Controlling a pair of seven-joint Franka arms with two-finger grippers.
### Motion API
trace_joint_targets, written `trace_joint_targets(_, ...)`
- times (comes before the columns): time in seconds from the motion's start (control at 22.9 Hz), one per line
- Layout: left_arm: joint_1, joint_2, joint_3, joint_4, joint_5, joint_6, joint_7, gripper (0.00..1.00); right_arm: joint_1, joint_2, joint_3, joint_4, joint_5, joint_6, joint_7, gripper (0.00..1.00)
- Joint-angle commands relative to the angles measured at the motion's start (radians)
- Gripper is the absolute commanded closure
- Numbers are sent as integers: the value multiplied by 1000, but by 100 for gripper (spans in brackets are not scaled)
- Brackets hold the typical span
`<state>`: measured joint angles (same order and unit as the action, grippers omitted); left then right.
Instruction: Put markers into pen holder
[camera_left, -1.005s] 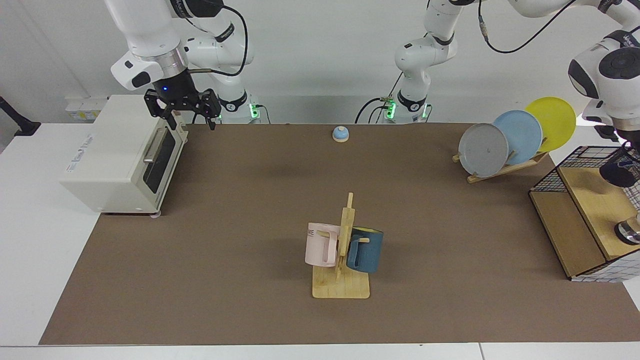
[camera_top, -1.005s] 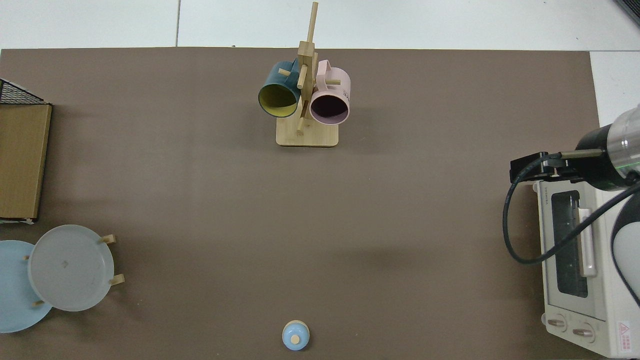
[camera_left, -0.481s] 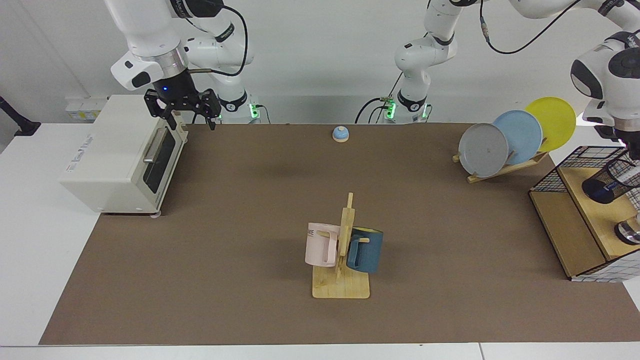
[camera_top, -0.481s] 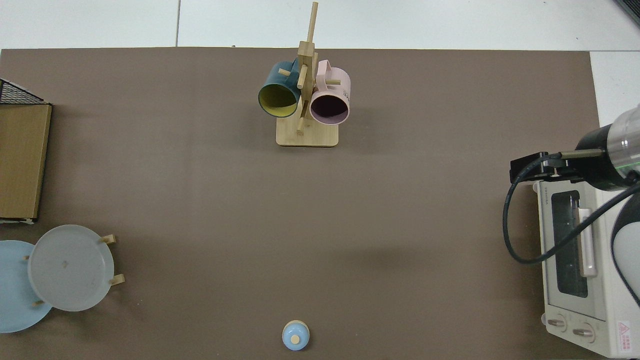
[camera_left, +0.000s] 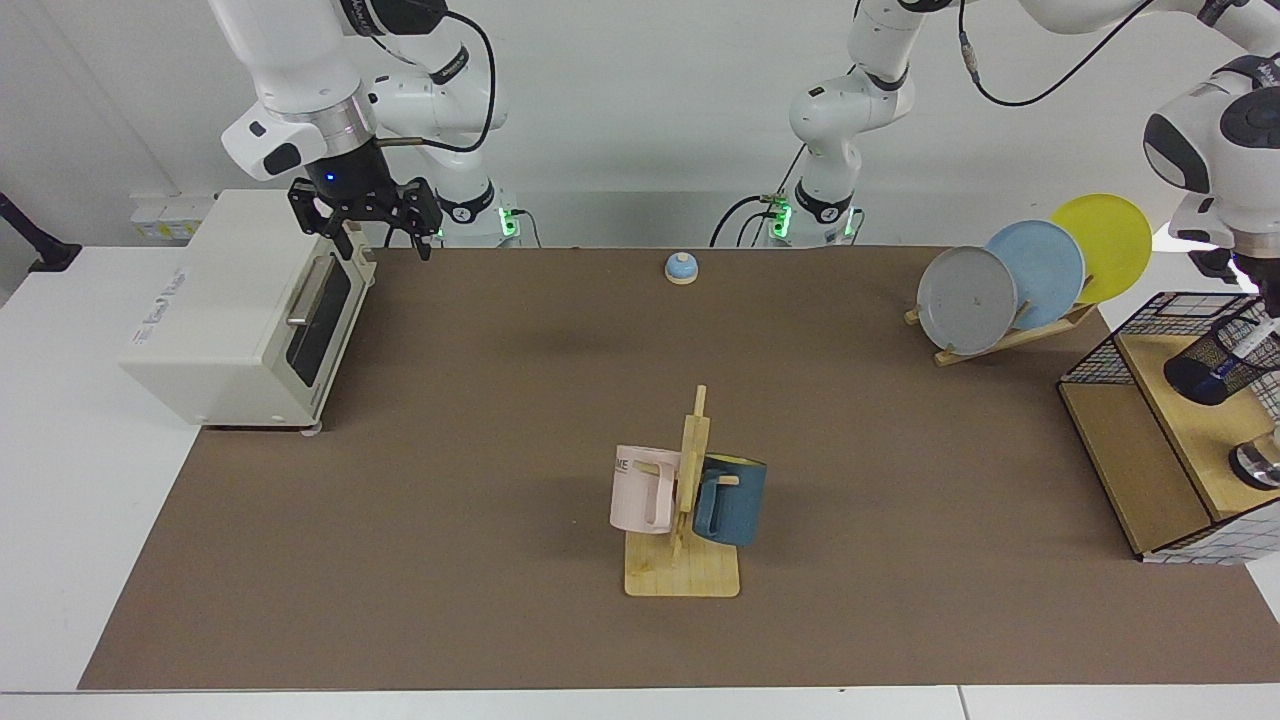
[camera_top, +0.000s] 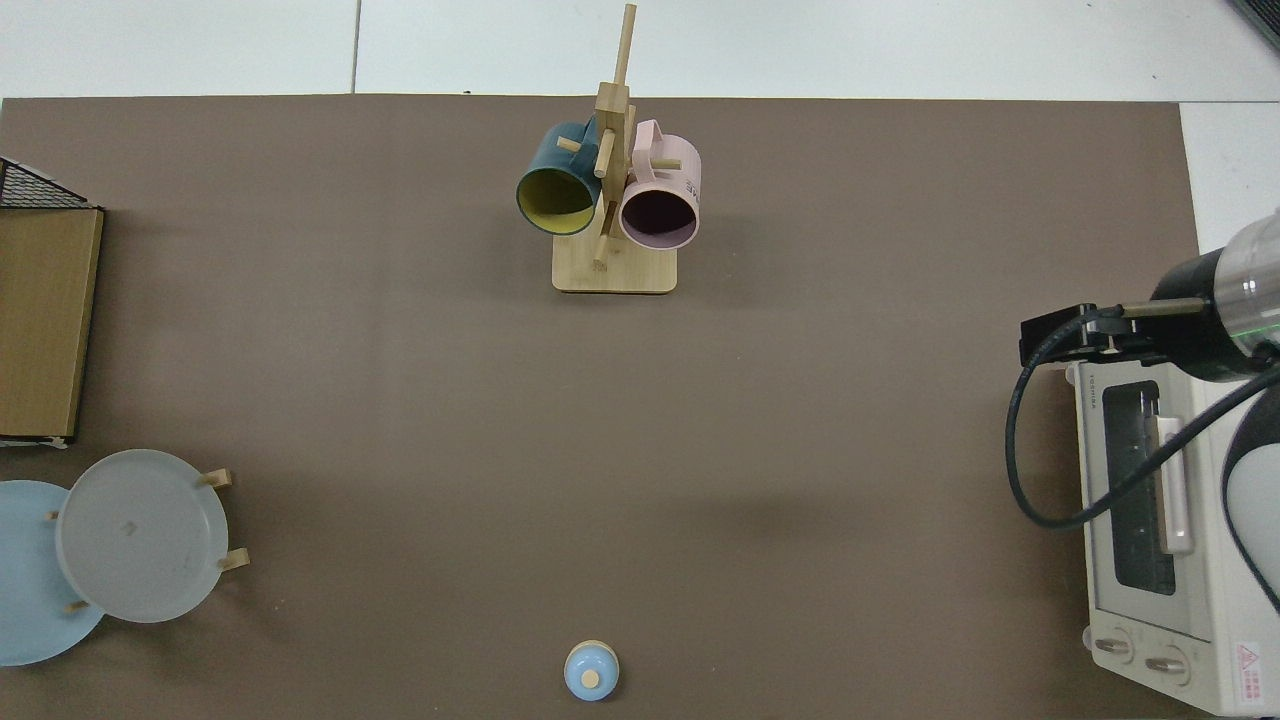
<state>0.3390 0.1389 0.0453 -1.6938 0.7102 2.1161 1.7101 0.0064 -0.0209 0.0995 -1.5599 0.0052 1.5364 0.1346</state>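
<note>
The cream toaster oven (camera_left: 245, 310) bears small illegible lettering. Above it waits the right gripper (camera_left: 380, 235), fingers spread. The black wire-mesh pen holder (camera_left: 1222, 362), tilted on the wooden shelf (camera_left: 1180, 440), contains the slim white blue-capped marker (camera_left: 1243, 349); the left gripper (camera_left: 1262, 295) hangs above, grip unclear.

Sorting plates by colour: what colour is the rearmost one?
Yellow, clearest in the facing view.

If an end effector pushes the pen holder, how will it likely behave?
The pen holder looks like open wire mesh, so probably light. It leans tilted on the shelf, so a push may tip or roll it, being round.
</note>
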Motion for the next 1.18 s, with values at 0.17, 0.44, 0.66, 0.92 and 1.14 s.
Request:
trace_joint_targets(0.17,-17,-120,-71,80,-229,-212,11,94,-6,-4,5,-3,7,19,14,0)
trace_joint_targets(0.44,-69,-159,-76,131,-328,-401,-157,94,-6,-2,6,-3,7,19,14,0)
trace_joint_targets(0.66,-110,-170,-76,158,-416,-507,-325,90,-6,-2,6,-5,7,19,14,0)
trace_joint_targets(0.92,-144,-177,-76,158,-480,-584,-548,83,-6,-2,6,-3,7,19,14,0)
trace_joint_targets(1.14,-149,-188,-82,160,-575,-633,-780,67,-6,-4,6,-3,7,19,14,0)
